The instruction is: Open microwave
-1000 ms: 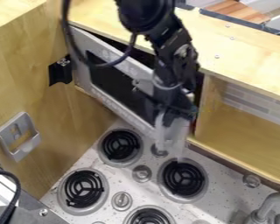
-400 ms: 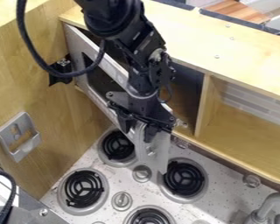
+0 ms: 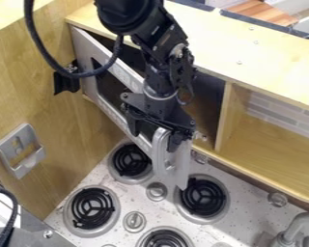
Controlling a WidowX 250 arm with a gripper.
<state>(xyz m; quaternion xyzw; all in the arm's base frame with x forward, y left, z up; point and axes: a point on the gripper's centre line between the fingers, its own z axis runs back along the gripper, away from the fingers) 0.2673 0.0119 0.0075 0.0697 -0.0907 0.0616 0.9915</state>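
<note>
Microwave door stands partly open, slanting from the upper left of the frame down toward the middle, with its far end swung away from the opening of the microwave. The black arm comes in from the top edge, left of centre, and hangs over the door. Its pincer is near the middle of the frame, at the free end of the door. I cannot tell how far open it is, nor whether it has hold of the door.

A black cable loops across the upper left, in front of the door. Right of the microwave is a wooden compartment, and the cabinet top spans the upper part of the frame. A black bracket sits on the wooden side wall, with a grey metal holder lower down at the left.

Below the door, the stove top carries dark coil burners and round knobs. A grey faucet stands at lower right.
</note>
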